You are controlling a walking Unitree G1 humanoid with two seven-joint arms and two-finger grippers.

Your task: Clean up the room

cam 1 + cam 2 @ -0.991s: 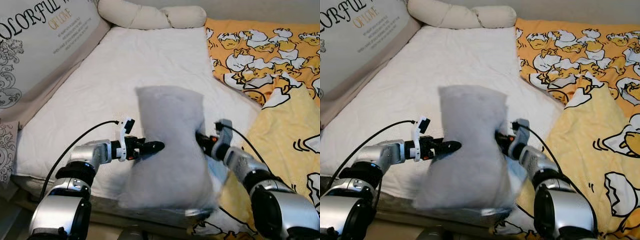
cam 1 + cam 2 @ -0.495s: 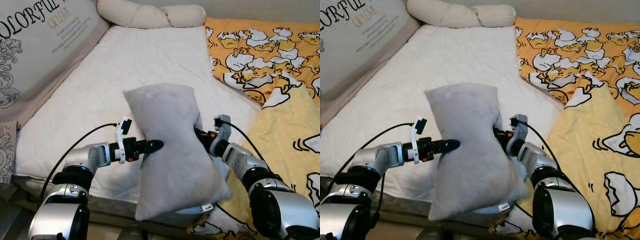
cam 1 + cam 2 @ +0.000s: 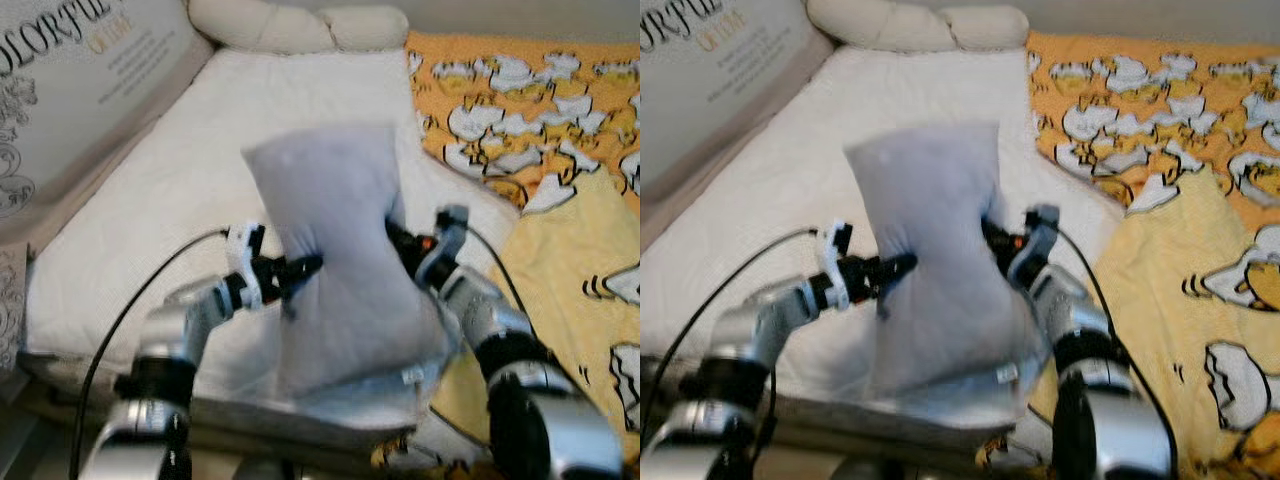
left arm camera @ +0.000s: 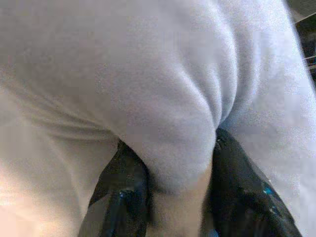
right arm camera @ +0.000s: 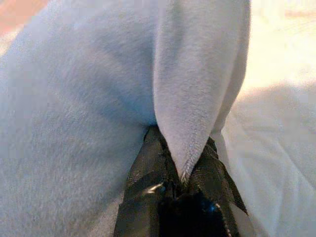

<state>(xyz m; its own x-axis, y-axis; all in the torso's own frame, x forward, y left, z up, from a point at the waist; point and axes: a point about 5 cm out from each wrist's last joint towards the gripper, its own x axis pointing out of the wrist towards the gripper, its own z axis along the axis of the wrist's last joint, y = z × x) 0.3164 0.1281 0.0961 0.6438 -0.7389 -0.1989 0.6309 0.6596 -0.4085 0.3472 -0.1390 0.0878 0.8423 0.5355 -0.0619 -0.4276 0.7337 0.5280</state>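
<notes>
The pillow has been raised above the bed; it is being pinched by the left hand and right hand, whose fingertips are being hidden.

A bedroom: mattress, duck-print duvet, pillows.

Open white mattress beyond pillow

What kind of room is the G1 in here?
Most likely a bedroom: a bed with a white mattress, a duck-print yellow blanket, a cream bolster at its head. Both grippers hold a grey pillow.
</notes>
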